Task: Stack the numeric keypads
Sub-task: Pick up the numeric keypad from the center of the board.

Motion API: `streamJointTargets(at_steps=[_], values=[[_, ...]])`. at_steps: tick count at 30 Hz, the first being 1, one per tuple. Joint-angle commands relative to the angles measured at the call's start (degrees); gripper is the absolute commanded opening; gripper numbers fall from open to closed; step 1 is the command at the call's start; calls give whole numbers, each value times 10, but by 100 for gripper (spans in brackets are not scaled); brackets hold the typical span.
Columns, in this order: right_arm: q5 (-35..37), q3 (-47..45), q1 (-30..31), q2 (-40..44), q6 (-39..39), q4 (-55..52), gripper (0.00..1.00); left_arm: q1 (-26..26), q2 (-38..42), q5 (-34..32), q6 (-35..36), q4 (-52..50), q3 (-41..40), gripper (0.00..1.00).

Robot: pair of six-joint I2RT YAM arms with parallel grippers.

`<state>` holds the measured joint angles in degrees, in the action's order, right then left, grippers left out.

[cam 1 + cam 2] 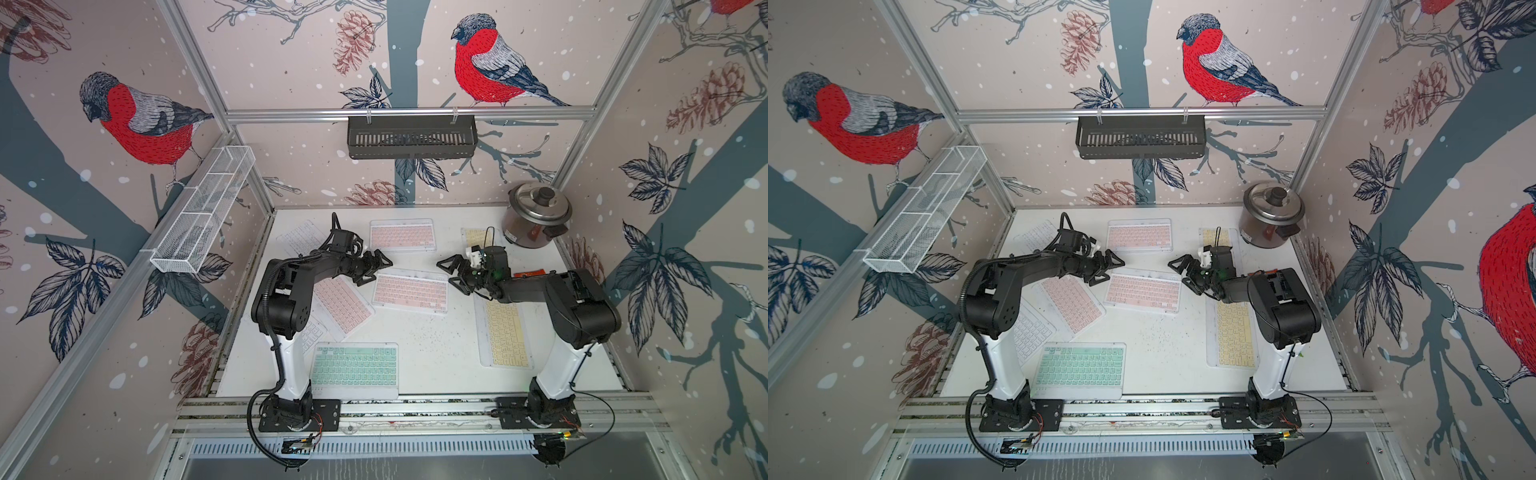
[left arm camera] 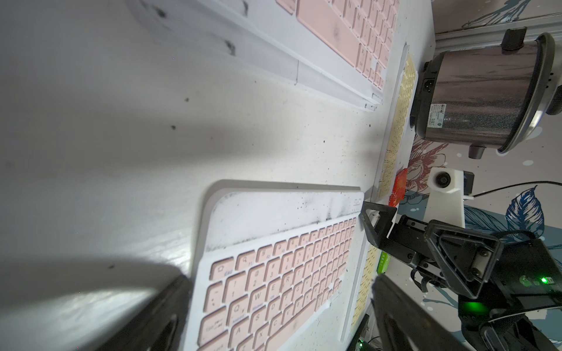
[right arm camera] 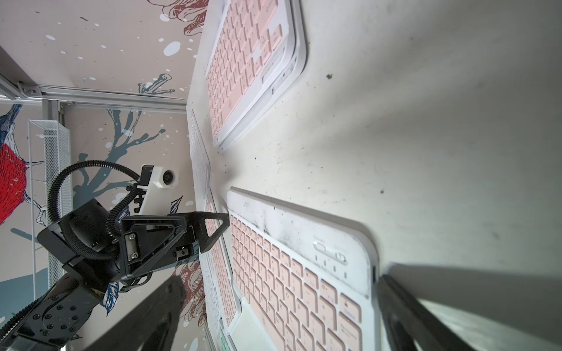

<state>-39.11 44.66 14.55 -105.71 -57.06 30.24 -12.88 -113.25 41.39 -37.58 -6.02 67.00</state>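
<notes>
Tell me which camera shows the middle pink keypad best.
A top view: the middle pink keypad lies whole inside the frame. Both wrist views show it close up but cropped at the picture's edge.

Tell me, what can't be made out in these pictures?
White-keyed keypad: in both top views the left arm covers much of it.
Far yellow keypad: in a top view the right arm hides its near end.
Orange item: small and partly behind the right arm; I cannot say what it is.
Cooker: lid on, so its contents are hidden.
Middle pink keypad: the left wrist view's edge cuts it off.
</notes>
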Motion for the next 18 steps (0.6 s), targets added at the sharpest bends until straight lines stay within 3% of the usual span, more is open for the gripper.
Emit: streamJointTargets(at_steps=[1,18], values=[[7,-2,0,-8,1,13,100,-1,-10,-45,-1,-65,-6,94],[56,17,-6,-21,40,-6,100,-2,-13,-45,0,-65,-6,94]])
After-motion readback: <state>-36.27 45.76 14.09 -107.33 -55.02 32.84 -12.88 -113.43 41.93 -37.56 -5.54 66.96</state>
